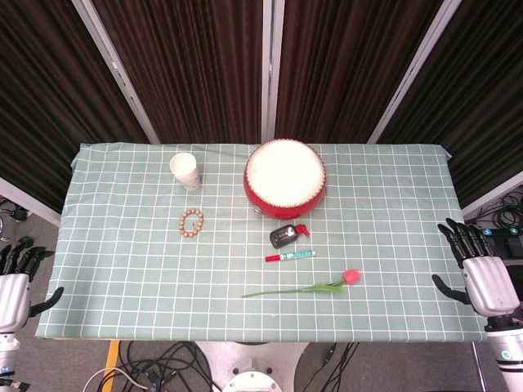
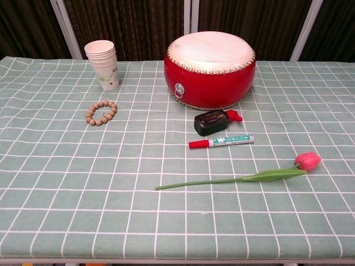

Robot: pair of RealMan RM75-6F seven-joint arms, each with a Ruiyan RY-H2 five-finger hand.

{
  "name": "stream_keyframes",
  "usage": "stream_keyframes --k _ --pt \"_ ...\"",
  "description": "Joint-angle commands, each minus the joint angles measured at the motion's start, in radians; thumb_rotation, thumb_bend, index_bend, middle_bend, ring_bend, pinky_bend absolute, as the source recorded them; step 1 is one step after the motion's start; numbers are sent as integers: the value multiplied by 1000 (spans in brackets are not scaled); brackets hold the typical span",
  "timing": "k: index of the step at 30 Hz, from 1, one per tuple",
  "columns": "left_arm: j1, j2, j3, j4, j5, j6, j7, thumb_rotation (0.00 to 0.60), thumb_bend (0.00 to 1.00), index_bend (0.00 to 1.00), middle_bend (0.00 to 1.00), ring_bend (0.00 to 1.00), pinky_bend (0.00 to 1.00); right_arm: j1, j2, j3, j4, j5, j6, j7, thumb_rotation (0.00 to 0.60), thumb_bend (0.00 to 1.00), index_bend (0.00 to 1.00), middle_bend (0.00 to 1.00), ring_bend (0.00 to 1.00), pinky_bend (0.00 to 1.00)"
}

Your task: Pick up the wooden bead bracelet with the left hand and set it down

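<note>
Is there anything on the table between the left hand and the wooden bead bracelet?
Nothing visible stands in the way. The left hand sits off the table's left edge, and only bare checked cloth lies between it and the bracelet. The paper cups stand beyond the bracelet, apart from it, and the drum is off to the right.

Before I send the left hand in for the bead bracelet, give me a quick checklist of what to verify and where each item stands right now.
1. Wooden bead bracelet lies flat on the checked tablecloth, fully in view: ok.
2. Left hand holds nothing, fingers apart, off the table's left edge: ok.
3. Path from the left hand to the bracelet crosses bare cloth only: ok.
4. Stack of paper cups stands just behind the bracelet, apart from it; a high approach might clip it: ok, but watch.
5. Right hand is open and off the table's right edge, out of the way: ok.
6. Whether the left arm can reach that far: cannot tell.
</note>
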Motion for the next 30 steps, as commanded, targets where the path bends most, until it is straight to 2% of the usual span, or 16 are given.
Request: stream_keyframes --k 1,9,15,22,25,30 --pt "4 -4 -1 0 5 5 6 600 205 261 205 80 21 -2 1 2 2 4 8 2 600 171 0 0 0 0" --pt "-9 5 -5 -10 42 0 24 600 205 261 205 80 21 -19 1 -2 11 0 41 20 600 171 0 0 0 0" --pt "-108 33 -41 -28 125 -68 35 600 204 268 231 80 21 -30 10 -2 7 -11 71 20 600 171 0 0 0 0" --pt "-339 0 -109 5 185 -308 76 600 204 316 293 80 22 -49 40 -1 -28 -16 108 0 600 170 0 0 0 0" --pt "-454 -62 -140 55 163 -445 73 600 204 333 318 81 23 -58 55 -4 -55 -28 125 -15 600 169 0 0 0 0" --pt "-588 -187 -170 195 102 -602 75 600 205 347 331 81 22 -77 68 -12 -76 -24 142 -29 600 169 0 0 0 0"
